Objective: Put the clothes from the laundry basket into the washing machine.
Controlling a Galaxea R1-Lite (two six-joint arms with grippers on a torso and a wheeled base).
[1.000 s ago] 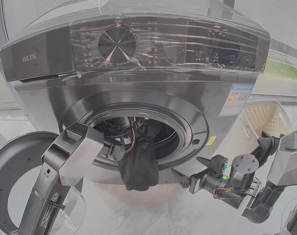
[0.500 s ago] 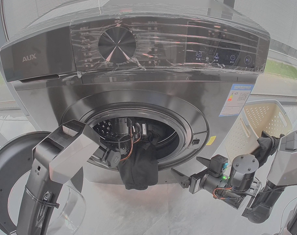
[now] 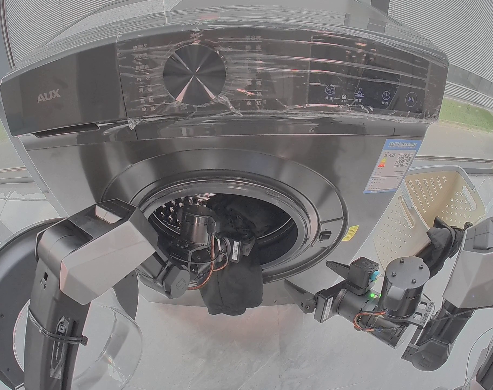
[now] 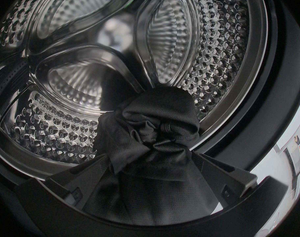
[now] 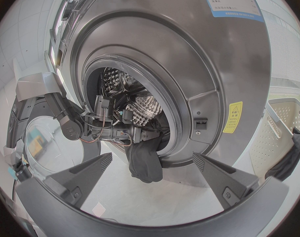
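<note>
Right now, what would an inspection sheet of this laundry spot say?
Surface: pale glossy floor.
Job's things: washing machine, its door open; black garment hanging half out of the drum; laundry basket beside the machine, dark cloth over its rim.
Clutter: small pale scrap on the floor.
Grippers: left gripper open at the drum mouth, fingers either side of the garment; right gripper open, empty, low beside the opening.
Cables: orange wires on the left wrist.
Surroundings: slatted panels behind the machine.
</note>
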